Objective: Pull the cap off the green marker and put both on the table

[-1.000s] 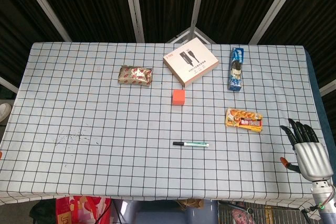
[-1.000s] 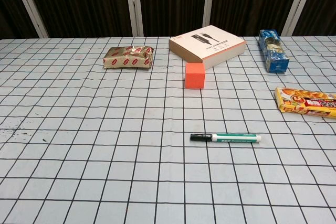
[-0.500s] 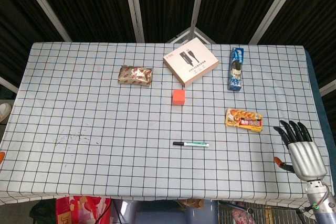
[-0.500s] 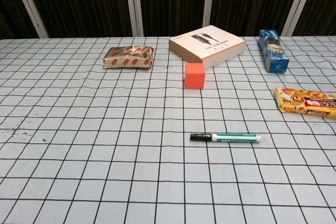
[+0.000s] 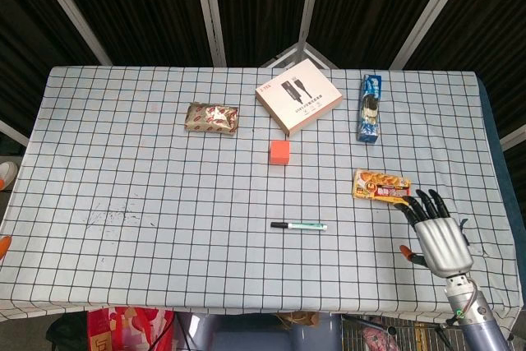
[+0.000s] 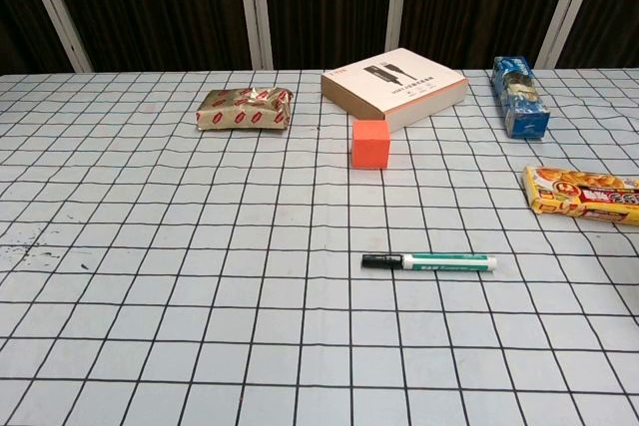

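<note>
The green marker [image 5: 300, 226] lies flat on the checked tablecloth near the front middle, its black cap at the left end and still on. The chest view shows the marker [image 6: 431, 263] lengthwise in the same way. My right hand [image 5: 436, 234] hovers over the table's front right, fingers spread and holding nothing, well to the right of the marker. The chest view does not show it. Of my left hand only the orange thumb tip shows, at the head view's left edge.
An orange cube [image 5: 280, 152] sits behind the marker. Further back are a tan cable box [image 5: 298, 96], a gold snack pack [image 5: 212, 117] and a blue packet [image 5: 370, 108]. An orange snack packet [image 5: 381, 187] lies just beyond my right hand's fingertips.
My right hand has moved left and inward from the table's right edge toward the orange snack packet. The marker has not moved.
</note>
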